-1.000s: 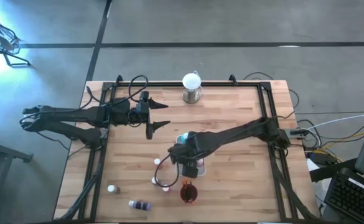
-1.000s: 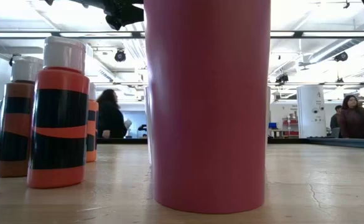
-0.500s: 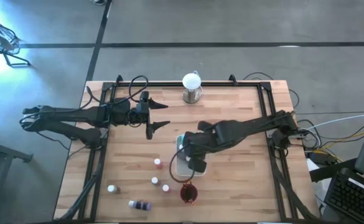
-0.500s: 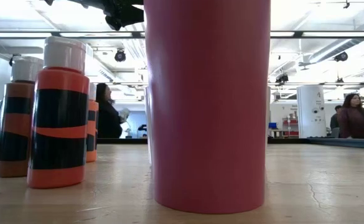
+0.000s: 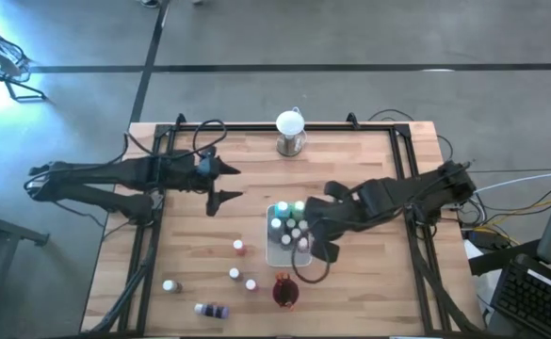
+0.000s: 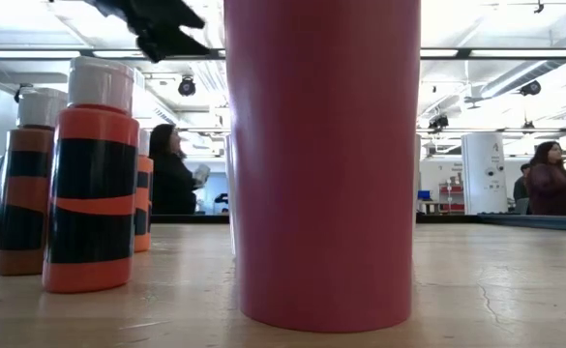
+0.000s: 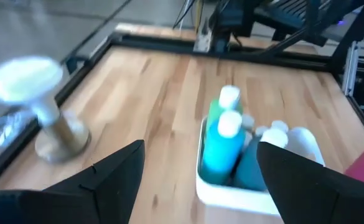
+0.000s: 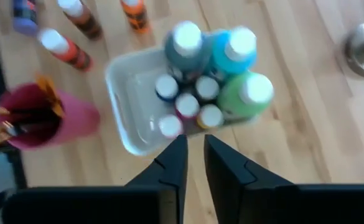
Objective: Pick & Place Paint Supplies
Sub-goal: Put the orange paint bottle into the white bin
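1. The right gripper [image 5: 332, 252] was found above the table beside the white tray [image 5: 277, 252], its fingers [image 8: 172, 165] drawn almost together with nothing between them.
2. The left gripper [image 5: 220, 185] was found well apart from the tray, over the left half of the table, its fingers [image 7: 116, 171] spread wide and empty.
3. The step in hand was judged to be a retreat of the right gripper up and away from the tray.
4. It was judged that the right gripper should be opened before descent, centred over a single white cap, and lowered straight so that neighbouring bottles are not toppled.
5. About eight capped bottles [image 8: 197, 93] were counted in the tray, among them a teal bottle [image 8: 234, 50] and a green bottle [image 8: 247, 93]; the exact number could not be confirmed.
6. Four upright bottles [image 5: 240, 248] were counted loose on the table, plus one purple bottle [image 5: 213, 310] lying flat.
7. One dark red cup [image 5: 285, 292] was counted, holding brushes [image 8: 20, 115]; their number could not be told.
8. One white globe [image 5: 290, 123] stood at the far edge.
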{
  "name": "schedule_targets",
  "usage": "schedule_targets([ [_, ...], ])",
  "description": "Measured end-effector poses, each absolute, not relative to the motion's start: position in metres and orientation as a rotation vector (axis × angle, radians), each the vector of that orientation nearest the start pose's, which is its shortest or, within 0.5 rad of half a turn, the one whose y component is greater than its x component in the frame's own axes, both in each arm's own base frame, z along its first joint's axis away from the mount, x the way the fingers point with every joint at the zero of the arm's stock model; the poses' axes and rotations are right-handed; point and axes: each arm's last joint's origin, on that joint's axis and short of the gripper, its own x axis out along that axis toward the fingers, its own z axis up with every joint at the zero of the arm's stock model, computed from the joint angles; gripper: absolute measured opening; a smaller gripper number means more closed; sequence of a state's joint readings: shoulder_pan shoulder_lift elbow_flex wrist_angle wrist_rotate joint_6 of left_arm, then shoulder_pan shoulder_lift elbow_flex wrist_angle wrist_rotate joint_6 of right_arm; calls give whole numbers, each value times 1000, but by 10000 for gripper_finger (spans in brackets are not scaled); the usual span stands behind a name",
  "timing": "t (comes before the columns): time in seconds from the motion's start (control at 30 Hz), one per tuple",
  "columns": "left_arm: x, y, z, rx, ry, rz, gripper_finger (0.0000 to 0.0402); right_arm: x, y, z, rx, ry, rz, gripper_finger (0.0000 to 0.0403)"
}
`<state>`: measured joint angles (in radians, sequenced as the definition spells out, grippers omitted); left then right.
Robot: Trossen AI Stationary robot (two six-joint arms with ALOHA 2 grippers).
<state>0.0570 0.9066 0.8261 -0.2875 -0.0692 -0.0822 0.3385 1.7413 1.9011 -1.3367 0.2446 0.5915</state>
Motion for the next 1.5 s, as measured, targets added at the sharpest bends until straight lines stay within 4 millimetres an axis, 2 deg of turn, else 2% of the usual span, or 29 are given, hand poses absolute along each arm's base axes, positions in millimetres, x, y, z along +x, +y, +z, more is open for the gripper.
schedule_targets([
  [0.17, 179, 10, 309, -134, 397, 143, 314, 299, 99, 367, 175, 1112, -328, 32],
  [0.33, 169, 5, 289, -139, 505, 74, 314, 279, 92, 358, 198, 1119, -392, 28],
  [0.53, 167, 0, 259, -237, 615, -71, 314, 259, 83, 350, 206, 1104, -472, 42],
  [0.77, 162, -2, 237, -210, 729, -105, 314, 242, 76, 342, 242, 1087, -533, 64],
  [1.17, 157, -7, 196, -145, 836, -186, 314, 237, 71, 340, 185, 1018, -631, 107],
  [1.5, 160, -7, 191, -82, 834, -253, 314, 237, 70, 341, 130, 1004, -639, 137],
])
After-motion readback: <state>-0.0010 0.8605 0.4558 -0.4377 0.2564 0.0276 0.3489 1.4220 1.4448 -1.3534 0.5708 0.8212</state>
